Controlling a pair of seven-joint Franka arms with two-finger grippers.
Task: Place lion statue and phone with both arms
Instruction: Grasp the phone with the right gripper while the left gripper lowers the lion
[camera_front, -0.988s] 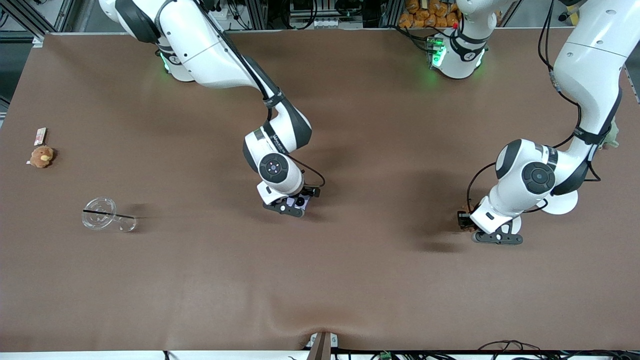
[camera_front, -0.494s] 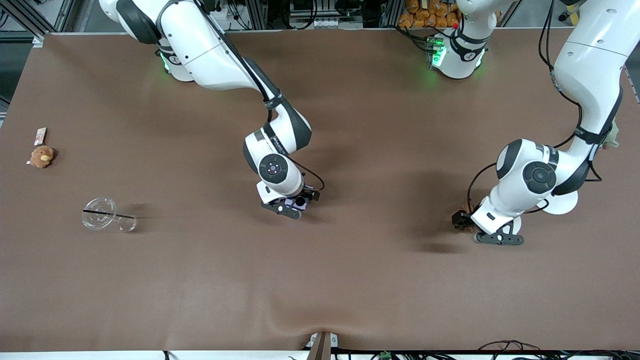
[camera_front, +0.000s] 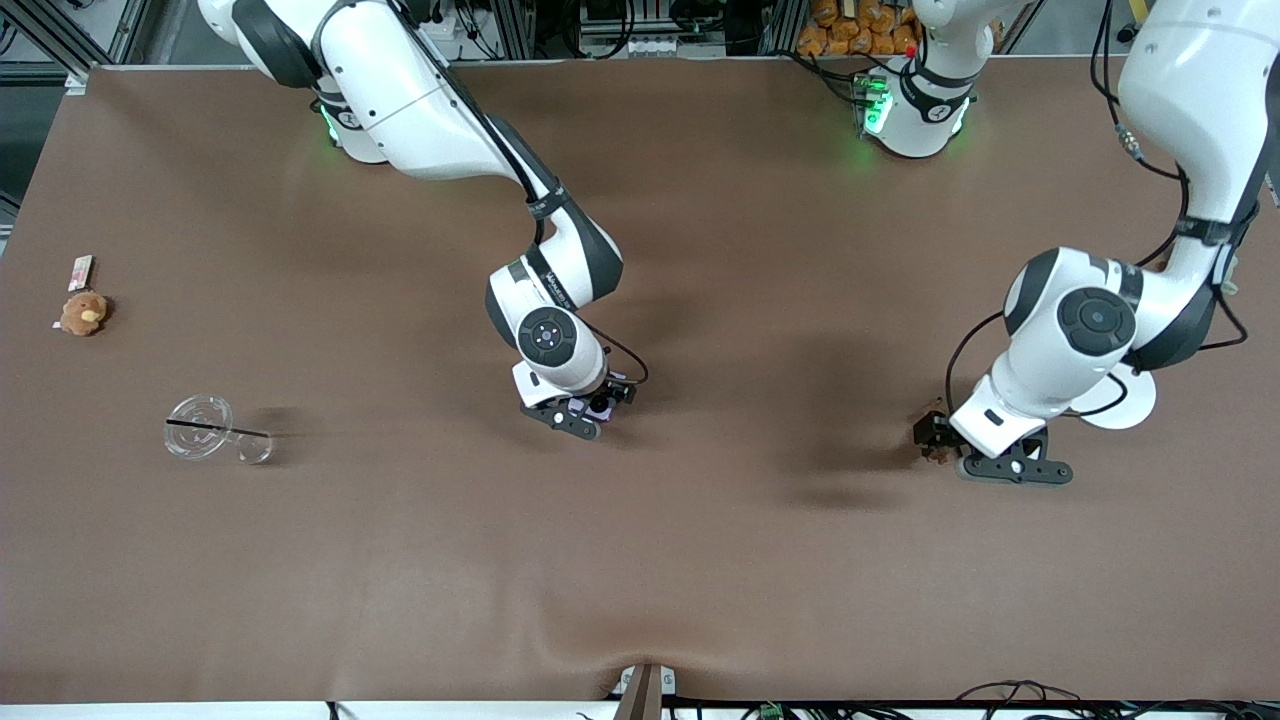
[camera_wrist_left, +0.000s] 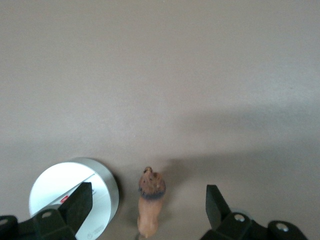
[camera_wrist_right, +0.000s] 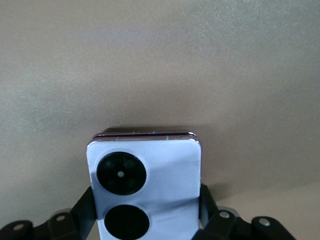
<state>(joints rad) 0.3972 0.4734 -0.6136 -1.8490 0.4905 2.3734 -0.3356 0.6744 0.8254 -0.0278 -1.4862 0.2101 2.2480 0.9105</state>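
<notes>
Lion statue (camera_wrist_left: 150, 210): set down on the bench (camera_front: 700, 560) toward the left arm's end, beside a white round disc (camera_wrist_left: 75, 200). The left gripper (camera_wrist_left: 150, 207) is over it with fingers (camera_wrist_left: 80, 204) spread wide on either side and clear of the figurine, so nothing is held. In the front view the statue shows only as a small brown patch by the gripper. Judged: this half of the task looks complete, barring the arm's withdrawal.

Phone (camera_wrist_right: 145, 190): near the middle of the bench, between the fingers of the right gripper (camera_wrist_right: 145, 220), which are closed against its two edges. The phone's face with the two black camera circles is toward the wrist camera. Whether it rests on the bench or is lifted cannot be told. Judged: this half is outstanding; carrying, release and withdrawal remain.

Elsewhere: a tan plush toy (camera_front: 83, 313) and a clear glass piece (camera_front: 212, 430) lie toward the right arm's end, untouched.
</notes>
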